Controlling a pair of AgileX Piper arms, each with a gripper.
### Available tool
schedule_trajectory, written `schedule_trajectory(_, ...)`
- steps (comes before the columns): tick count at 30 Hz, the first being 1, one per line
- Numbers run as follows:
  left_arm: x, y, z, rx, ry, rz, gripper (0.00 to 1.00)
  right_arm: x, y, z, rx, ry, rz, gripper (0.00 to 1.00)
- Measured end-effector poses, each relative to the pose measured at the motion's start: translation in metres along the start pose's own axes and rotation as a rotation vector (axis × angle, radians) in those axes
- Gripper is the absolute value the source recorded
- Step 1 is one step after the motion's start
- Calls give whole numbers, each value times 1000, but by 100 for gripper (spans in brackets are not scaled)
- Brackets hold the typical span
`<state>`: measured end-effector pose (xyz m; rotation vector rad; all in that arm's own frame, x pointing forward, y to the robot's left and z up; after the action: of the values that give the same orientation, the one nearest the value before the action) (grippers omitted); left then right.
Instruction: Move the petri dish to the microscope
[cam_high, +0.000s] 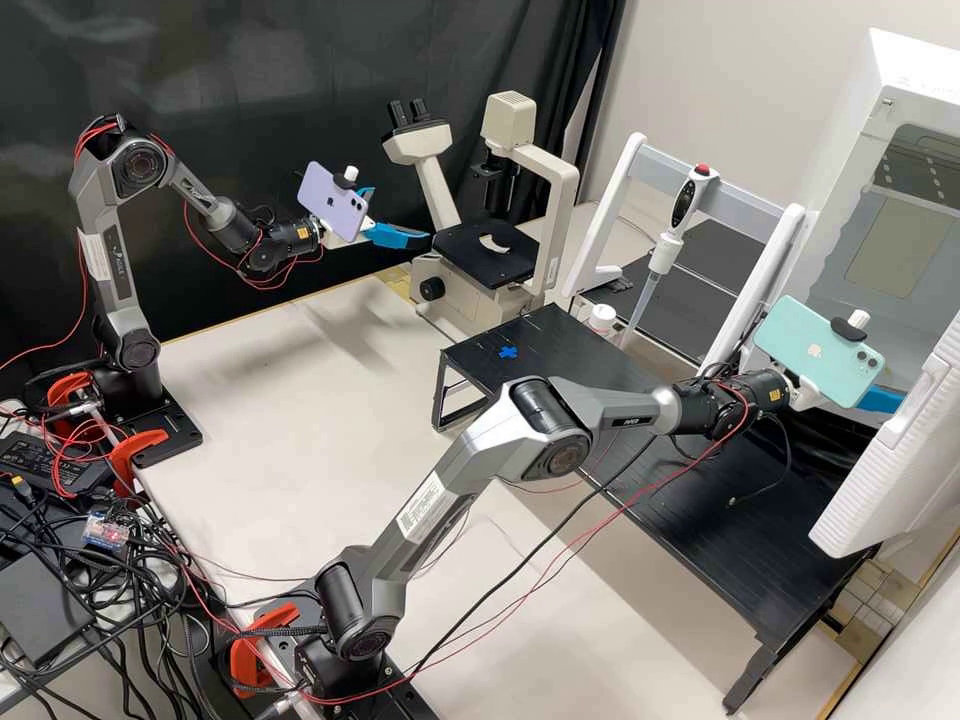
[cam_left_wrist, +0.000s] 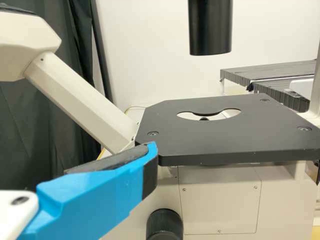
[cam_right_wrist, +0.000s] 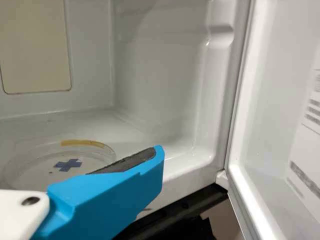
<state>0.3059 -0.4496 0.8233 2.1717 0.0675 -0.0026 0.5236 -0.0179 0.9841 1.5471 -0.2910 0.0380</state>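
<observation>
While the right gripper (cam_high: 880, 399) is at the open white chamber (cam_right_wrist: 155, 75), the clear petri dish (cam_right_wrist: 37, 169) sits inside on the chamber's floor, an orange strip (cam_right_wrist: 82, 143) along its rim and a blue cross (cam_right_wrist: 68, 164) within its outline. Farther off, a small white-lidded container (cam_high: 602, 318) stands near the pipette (cam_high: 662, 252); its contents are hidden. Beyond, the left gripper (cam_high: 400, 237) is near the microscope (cam_high: 450, 285). The right gripper is spread; whether the left gripper is spread or pressed together, I cannot tell.

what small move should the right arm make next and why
I'd probably ease the open right pincer toward the petri dish: the dish sits ungripped inside the white chamber, the pincer is close by, and the microscope stage bears no dish.
</observation>
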Motion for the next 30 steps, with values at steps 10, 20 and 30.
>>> schedule_trajectory(10, 0, 0, 0, 0, 0, 0, 100, 13, -11, 11, -29, -22, -29, 100)
schedule_trajectory(20, 0, 0, 0, 0, 0, 0, 100, 20, -20, 15, 11, -4, -55, 0)
schedule_trajectory(30, 0, 0, 0, 0, 0, 0, 100, 21, -23, 14, 14, 16, -91, 0)
